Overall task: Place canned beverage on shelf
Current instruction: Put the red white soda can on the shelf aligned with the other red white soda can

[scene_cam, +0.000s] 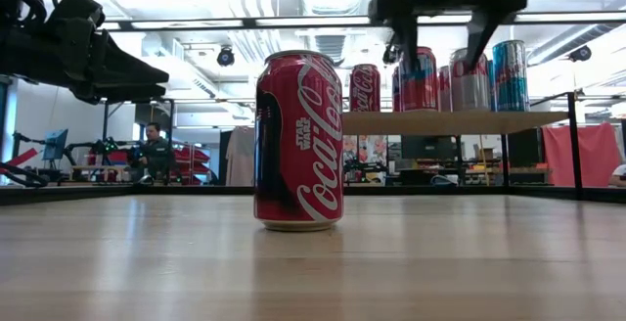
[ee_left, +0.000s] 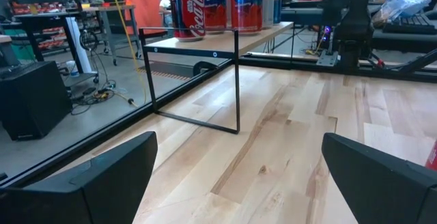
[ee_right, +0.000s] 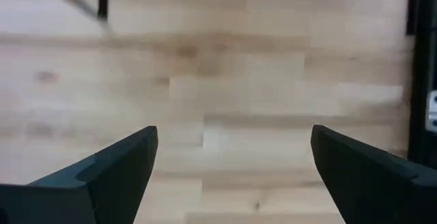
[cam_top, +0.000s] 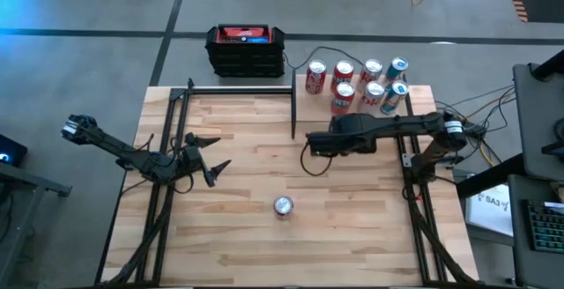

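The table is a broad butcher-block top edged by a black metal frame, and the two dark arms reach in over it from opposite sides. At its far right corner stands the shelf — a small pale wood board on thin black posts — already carrying a cluster of cans, red ones mixed with blue-and-silver ones, upright and close together. Behind the table on the floor sits a black-and-red box. The right arm stretches across from the right side, its claw hanging just in front of the shelf and above bare wood; its fingers stand spread wide with nothing between them. The left arm waits over the left part of the table, its claw likewise spread wide and empty, facing toward the shelf. The canned beverage — a red Coca-Cola can — stands upright alone on the table near the middle of its front half, well apart from both claws and from the shelf; in the low view it fills the foreground with the loaded shelf behind it. Far off in the room beyond the table, a person sits at a workbench.
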Robot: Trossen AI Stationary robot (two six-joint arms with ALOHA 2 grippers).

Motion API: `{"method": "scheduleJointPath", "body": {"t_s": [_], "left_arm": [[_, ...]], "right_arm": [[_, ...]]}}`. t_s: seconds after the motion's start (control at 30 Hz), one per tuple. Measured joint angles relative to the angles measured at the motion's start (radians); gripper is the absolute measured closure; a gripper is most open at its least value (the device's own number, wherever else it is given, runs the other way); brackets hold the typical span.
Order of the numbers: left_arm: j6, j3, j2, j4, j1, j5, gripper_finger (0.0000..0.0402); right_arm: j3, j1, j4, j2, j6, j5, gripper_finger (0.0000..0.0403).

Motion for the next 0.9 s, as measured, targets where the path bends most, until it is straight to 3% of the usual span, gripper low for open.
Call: {"method": "scheduleJointPath", "body": {"t_s": [0.1,0.57,0.73,0.9], "left_arm": [[0.000,0.000,0.000,0.000,0.000,0.000,0.0002],[0.000,0.000,0.000,0.000,0.000,0.000,0.0002],[0.000,0.000,0.000,0.000,0.000,0.000,0.0002],[0.000,0.000,0.000,0.000,0.000,0.000,0.0002]], "right_arm": [[0.007,0.059,-0.028,-0.009,0.025,0.008,0.0035],[-0.051,0.482,-0.065,-0.057,0.396,0.358,0.0035],[-0.076,0.568,0.102,-0.016,0.333,0.372,0.0035],[-0.076,0.586,0.316,0.037,0.223,0.425,0.0035]]}}
